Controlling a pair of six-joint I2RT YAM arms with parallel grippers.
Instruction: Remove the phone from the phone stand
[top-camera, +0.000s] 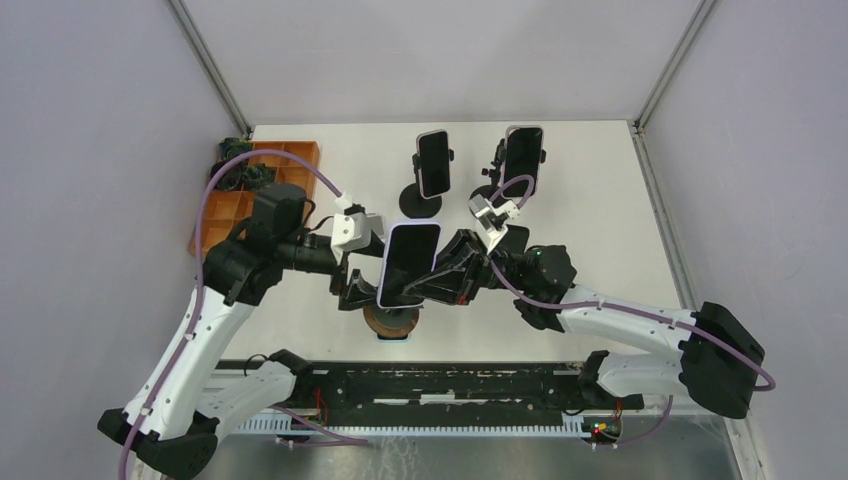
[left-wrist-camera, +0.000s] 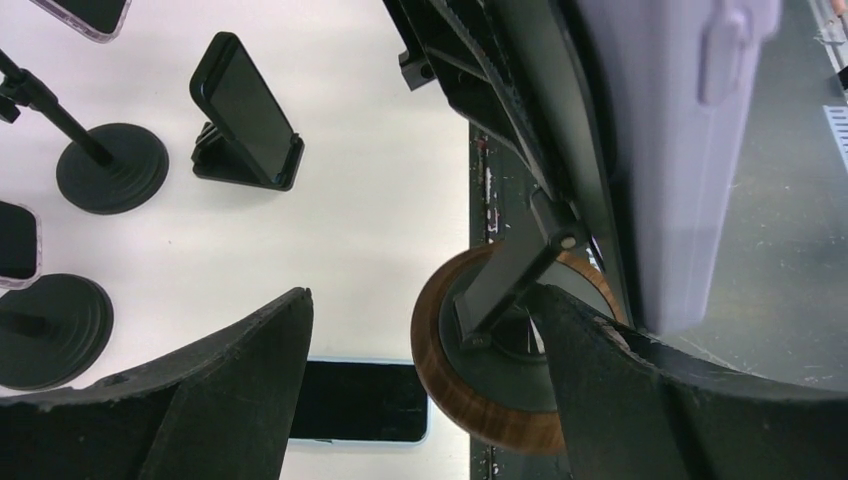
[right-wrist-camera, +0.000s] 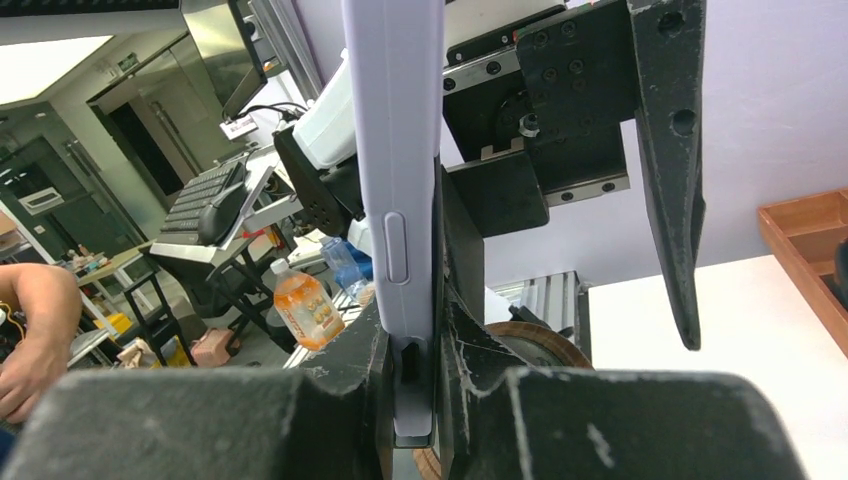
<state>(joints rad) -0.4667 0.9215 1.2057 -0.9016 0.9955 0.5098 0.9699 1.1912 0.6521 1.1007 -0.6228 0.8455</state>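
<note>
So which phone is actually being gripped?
The near phone, by the wooden-base stand, clamped edgewise in the right jaws. The back-middle phone and back-right phone stand untouched.

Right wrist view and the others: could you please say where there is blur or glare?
Right wrist: phone sharp, ceiling light blown out; left wrist: the same phone close and soft, table glaring white; top external: even light, faint shadows.

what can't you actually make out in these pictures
- Top view: the round wooden stand base is partly hidden under the grippers and the lilac-cased phone.
- Right wrist view: the right gripper hides much of the stand's base, so whether the phone is seated or lifted is unclear.
- Left wrist view: a finger of the left gripper covers part of the flat black phone.
</note>
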